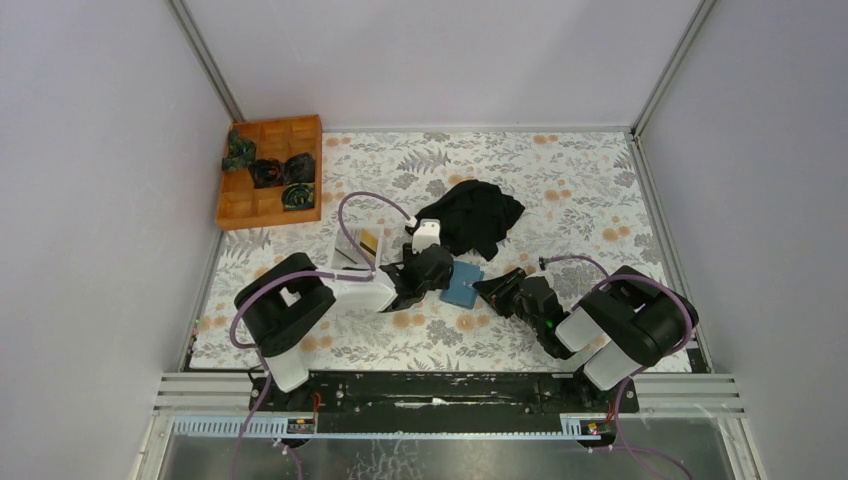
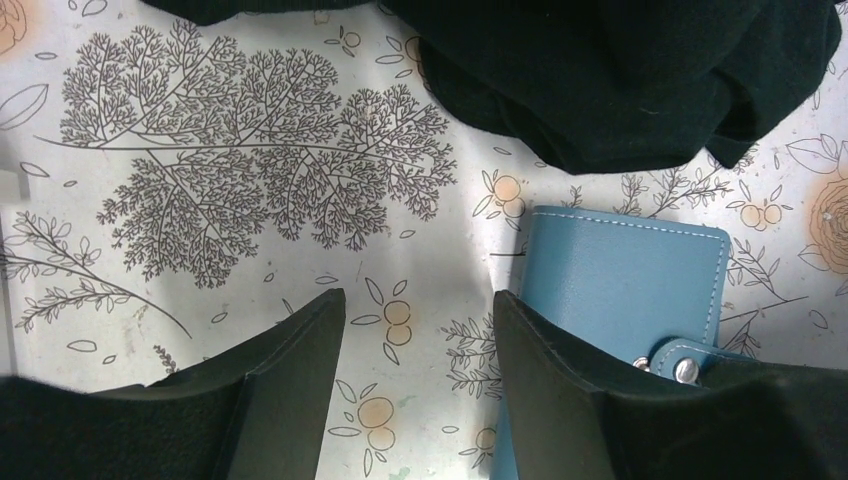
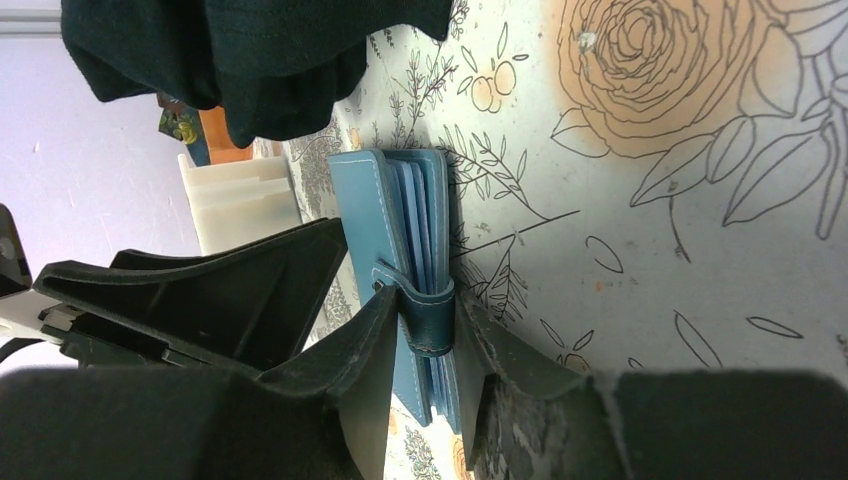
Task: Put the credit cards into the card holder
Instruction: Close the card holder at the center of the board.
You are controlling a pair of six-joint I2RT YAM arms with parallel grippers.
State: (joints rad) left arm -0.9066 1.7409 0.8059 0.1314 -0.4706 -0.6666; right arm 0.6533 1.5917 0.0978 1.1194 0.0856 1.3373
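The floral tabletop (image 1: pixel 560 190) is partly covered at its middle by a crumpled black cloth (image 1: pixel 472 218). A white tray (image 1: pixel 350 263) is set near the left arm, with the credit cards (image 1: pixel 362 243) in it, too small to be told apart. The card holder (image 2: pixel 620 280) is found just in front of the cloth, between the two hands. The left hand (image 2: pixel 420 350) is held open above the tabletop with nothing gripped. The holder lies just beside it on the right, and its near left edge is overlapped by the right-side finger (image 2: pixel 570 390). The right hand (image 3: pixel 428 395) is closed on the holder through its thickness, and the snap strap (image 3: pixel 425 320) is caught between its fingers.
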